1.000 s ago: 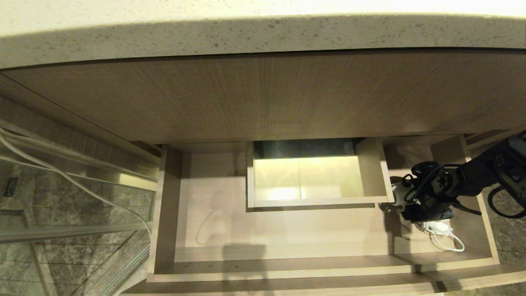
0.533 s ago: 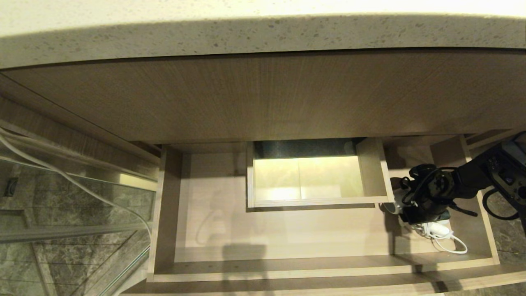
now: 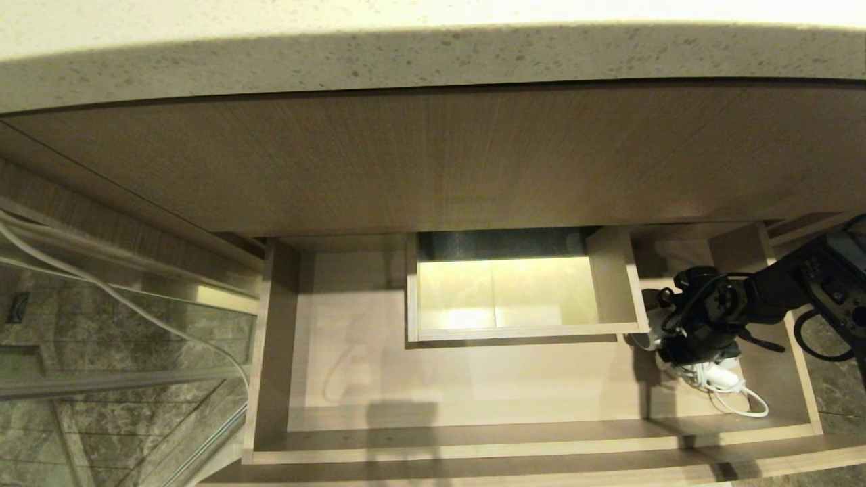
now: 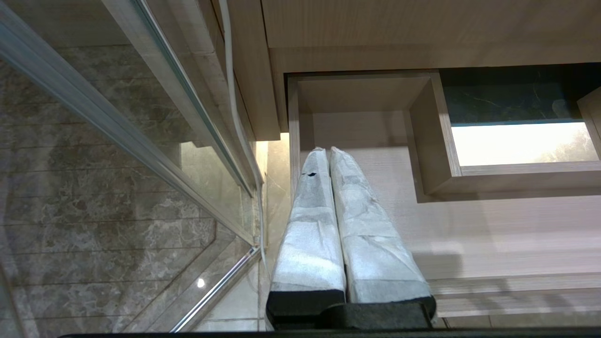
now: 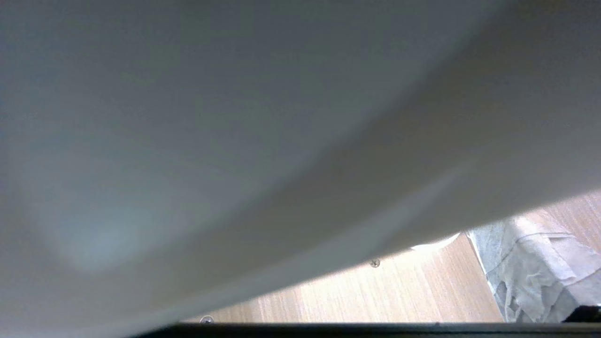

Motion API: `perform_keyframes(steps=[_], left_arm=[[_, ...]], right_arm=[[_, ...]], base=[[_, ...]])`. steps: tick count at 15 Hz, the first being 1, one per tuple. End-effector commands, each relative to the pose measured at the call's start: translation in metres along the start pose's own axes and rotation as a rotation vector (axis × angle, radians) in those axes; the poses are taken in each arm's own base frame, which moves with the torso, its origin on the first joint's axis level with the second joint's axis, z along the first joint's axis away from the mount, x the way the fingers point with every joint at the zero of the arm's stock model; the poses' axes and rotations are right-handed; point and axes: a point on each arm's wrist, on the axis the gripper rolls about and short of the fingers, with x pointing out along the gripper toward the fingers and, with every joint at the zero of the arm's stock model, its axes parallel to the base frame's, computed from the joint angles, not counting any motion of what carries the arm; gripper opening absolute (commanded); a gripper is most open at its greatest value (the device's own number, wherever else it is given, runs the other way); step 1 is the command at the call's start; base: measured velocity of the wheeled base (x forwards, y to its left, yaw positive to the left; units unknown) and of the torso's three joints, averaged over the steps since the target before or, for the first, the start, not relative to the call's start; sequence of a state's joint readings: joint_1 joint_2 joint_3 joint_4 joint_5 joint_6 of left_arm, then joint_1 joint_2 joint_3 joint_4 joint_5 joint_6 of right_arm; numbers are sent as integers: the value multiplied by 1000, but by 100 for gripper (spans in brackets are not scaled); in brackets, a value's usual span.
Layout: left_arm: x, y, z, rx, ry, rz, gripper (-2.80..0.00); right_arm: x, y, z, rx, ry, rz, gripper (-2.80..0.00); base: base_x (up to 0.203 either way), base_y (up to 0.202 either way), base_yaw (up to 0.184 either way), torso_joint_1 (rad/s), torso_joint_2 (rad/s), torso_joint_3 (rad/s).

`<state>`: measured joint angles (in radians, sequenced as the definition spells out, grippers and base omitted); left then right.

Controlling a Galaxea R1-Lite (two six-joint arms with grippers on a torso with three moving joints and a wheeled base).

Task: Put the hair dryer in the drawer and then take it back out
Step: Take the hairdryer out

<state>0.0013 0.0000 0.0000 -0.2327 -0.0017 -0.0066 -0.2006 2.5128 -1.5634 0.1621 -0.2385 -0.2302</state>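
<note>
With its jaws standing wide around the hair dryer, which is lying at the right end of the drawer, you are keeping the right gripper low: placement appears done, removal is pending, while the left gripper, fingers together, is idling.

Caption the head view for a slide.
Right gripper over white hair dryer in open drawer's right end.

A speckled stone countertop overhangs a wood panel, beside a glass partition
</note>
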Motion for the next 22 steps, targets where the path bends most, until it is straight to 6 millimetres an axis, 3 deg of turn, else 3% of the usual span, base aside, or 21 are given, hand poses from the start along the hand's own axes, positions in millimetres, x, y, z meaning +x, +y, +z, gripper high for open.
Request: perform_keyframes(steps=[1,2,11,22], left_arm=[[1,0,-12,0,39,1,-280],[1,0,-12,0,39,1,-280],[1,0,-11,-1,38,1,-280],[1,0,-12,0,39,1,-280]], right_arm=[[2,0,-1,-3,4,-1,0],[2,0,-1,-4,3,3,-280],[1,-1,3,-37,-12,1,-280],[-43,-17,14,-35,-89,1,-280]], base=[[0,0,0,0,0,0],[0,0,0,0,0,0],[0,0,0,0,0,0],[0,0,0,0,0,0]])
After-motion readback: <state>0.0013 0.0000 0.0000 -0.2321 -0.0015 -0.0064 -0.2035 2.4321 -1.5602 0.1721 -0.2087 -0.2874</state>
